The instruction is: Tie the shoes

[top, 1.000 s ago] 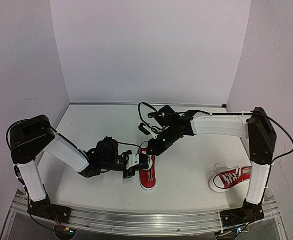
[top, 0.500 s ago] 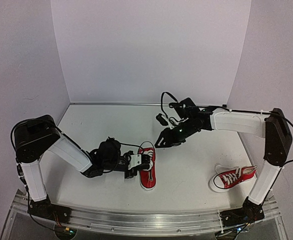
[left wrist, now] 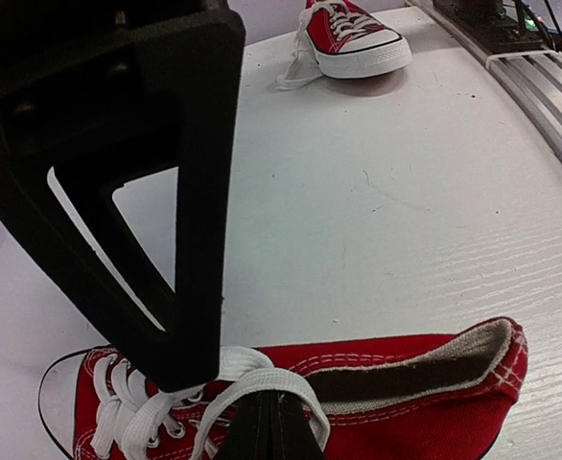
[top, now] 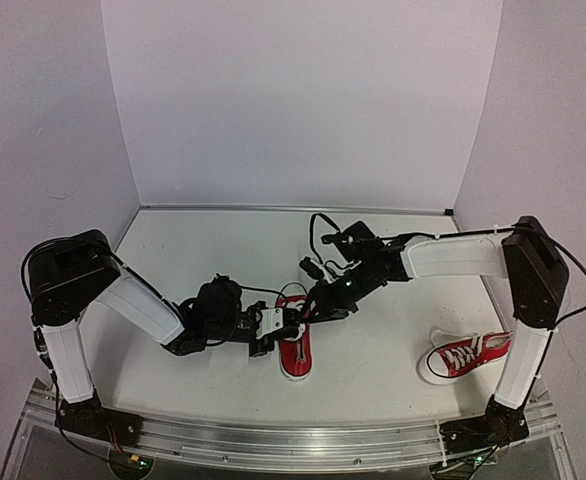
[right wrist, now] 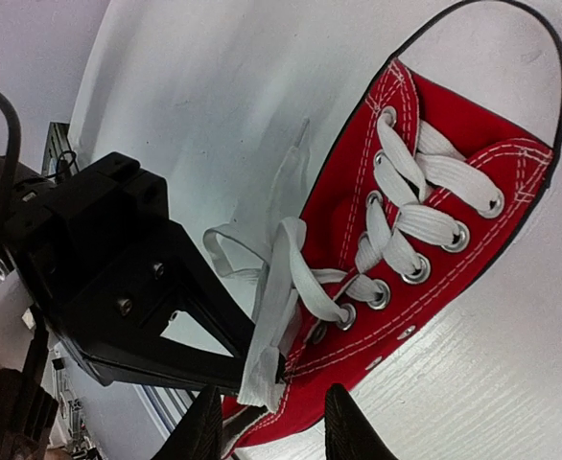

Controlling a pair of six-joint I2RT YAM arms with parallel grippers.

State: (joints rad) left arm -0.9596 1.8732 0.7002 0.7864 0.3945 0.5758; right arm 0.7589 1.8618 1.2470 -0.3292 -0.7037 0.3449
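Left hand [right wrist: 277,370] pinches lace [right wrist: 267,321]; shoe [right wrist: 350,192] partly cropped

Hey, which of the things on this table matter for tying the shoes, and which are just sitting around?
For the job: middle red shoe, its white lace, right-hand red shoe.
Just around: table, metal rail at the near edge, backdrop walls.

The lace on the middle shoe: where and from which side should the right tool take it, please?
Probably the flat stretch of lace standing off the shoe, just past the pinch of the left tool: it is raised and clear of the eyelets. Come from the shoe's right side, where the open right tool lines up.
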